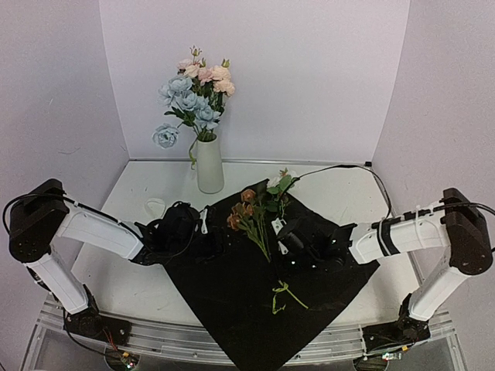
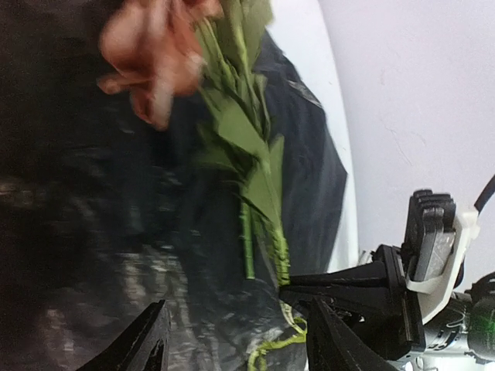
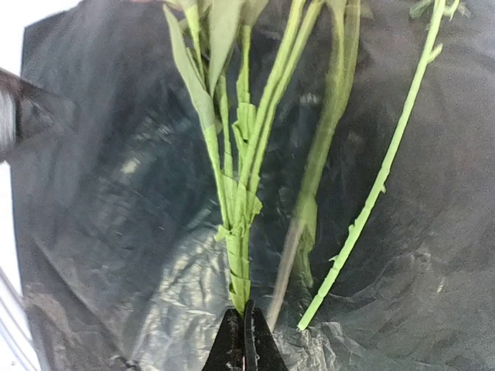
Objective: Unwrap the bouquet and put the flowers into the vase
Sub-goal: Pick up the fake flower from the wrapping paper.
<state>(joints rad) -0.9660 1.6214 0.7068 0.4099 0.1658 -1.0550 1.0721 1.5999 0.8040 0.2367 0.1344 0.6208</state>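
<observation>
Black wrapping sheet lies unfolded as a diamond on the white table, one corner hanging over the near edge. A stray green sprig rests on the sheet near the front, and a small pale loop sits on bare table left of the sheet.

Loose flowers, rust and white, lie flat at the sheet's middle. Their long axis runs front to back, with blooms toward the rear wall and cut stem ends toward the near edge. The stems fan slightly apart.

The left gripper hovers low over the sheet left of the stems, fingers spread with nothing between them. The right gripper meets the stem ends from the right, its fingers pressed together to a slit. Stems are pinched between them.

The vase stands upright to the left of the sheet's rear corner, holding blue and pink blooms.
</observation>
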